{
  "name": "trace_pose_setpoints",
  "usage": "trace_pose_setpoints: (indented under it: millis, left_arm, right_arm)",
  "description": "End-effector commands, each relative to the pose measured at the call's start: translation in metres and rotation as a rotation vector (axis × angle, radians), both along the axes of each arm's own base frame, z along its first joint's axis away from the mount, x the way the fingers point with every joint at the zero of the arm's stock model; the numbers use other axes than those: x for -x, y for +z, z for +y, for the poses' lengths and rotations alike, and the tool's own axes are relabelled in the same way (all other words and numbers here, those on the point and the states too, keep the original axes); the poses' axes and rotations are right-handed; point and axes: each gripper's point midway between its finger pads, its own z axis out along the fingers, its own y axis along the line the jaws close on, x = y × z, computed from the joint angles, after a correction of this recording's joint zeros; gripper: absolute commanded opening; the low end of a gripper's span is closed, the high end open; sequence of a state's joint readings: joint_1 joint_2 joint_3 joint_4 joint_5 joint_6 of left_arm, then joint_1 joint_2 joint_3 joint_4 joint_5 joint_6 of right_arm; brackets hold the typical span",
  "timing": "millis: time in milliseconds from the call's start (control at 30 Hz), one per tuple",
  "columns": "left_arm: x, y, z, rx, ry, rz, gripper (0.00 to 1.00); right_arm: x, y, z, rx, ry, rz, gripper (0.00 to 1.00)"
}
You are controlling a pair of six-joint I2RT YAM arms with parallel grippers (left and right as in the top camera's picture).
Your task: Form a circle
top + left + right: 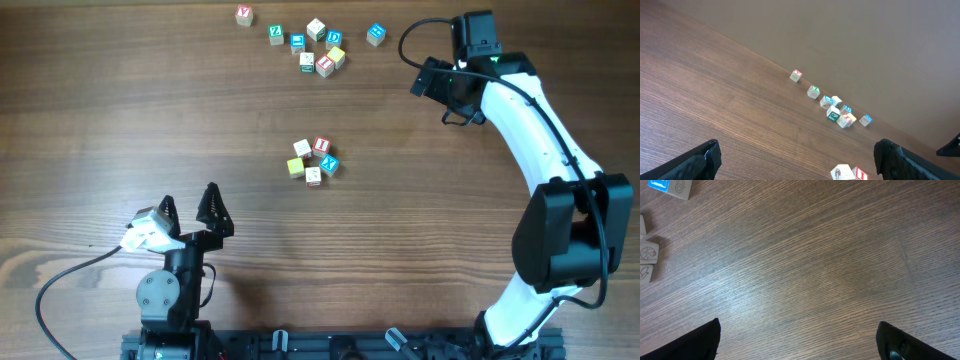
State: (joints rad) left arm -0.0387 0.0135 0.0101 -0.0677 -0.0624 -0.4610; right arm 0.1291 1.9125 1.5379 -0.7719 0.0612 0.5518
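While nine cubes (316,29) lie scattered, five form the circle (321,146).

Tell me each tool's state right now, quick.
Left tool: open, holding nothing.
Right tool: open, holding nothing.

A brown wood-grain table (120,130) carries a loose scatter of small letter cubes along its far side: a white cube with a red letter (244,15) lies alone at the left end, with a green-lettered cube (276,34) and a blue-lettered cube (297,42) just beside each other to its right. Next comes a tight clump of a pale white cube (316,29), a blue cube (334,38), a yellow cube (336,55), a red-marked cube (325,66) and a green-edged cube (307,61). A lone blue cube (376,34) sits apart at the right end.
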Motion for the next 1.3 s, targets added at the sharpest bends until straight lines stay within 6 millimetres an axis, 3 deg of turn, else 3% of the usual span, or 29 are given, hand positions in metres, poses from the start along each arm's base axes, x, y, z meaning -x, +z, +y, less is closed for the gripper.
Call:
trace_pose_setpoints:
  millis: [0, 933, 1000, 1133, 1267]
  left_arm:
    - [0.0, 0.0, 0.0, -0.002, 0.002, -0.005, 1.0]
    - [0.0, 0.0, 0.0, -0.002, 0.002, -0.006, 1.0]
    - [0.0, 0.0, 0.0, -0.002, 0.002, -0.005, 1.0]
    - [0.0, 0.0, 0.0, -0.003, 0.002, -0.005, 1.0]
    - [0.0, 0.0, 0.0, -0.002, 0.002, -0.005, 1.0]
  right_arm:
    - [-0.003, 0.002, -0.002, 0.016, -0.004, -0.009, 1.0]
    - [-0.002, 0.002, -0.001, 0.016, -0.002, -0.008, 1.0]
    - [-0.002, 0.012, 0.0, 0.013, 0.001, -0.032, 1.0]
    - [0.002, 0.066, 0.001, -0.004, 0.001, -0.153, 1.0]
    - [0.022, 0.154, -0.002, -0.032, 0.0, -0.356, 1.0]
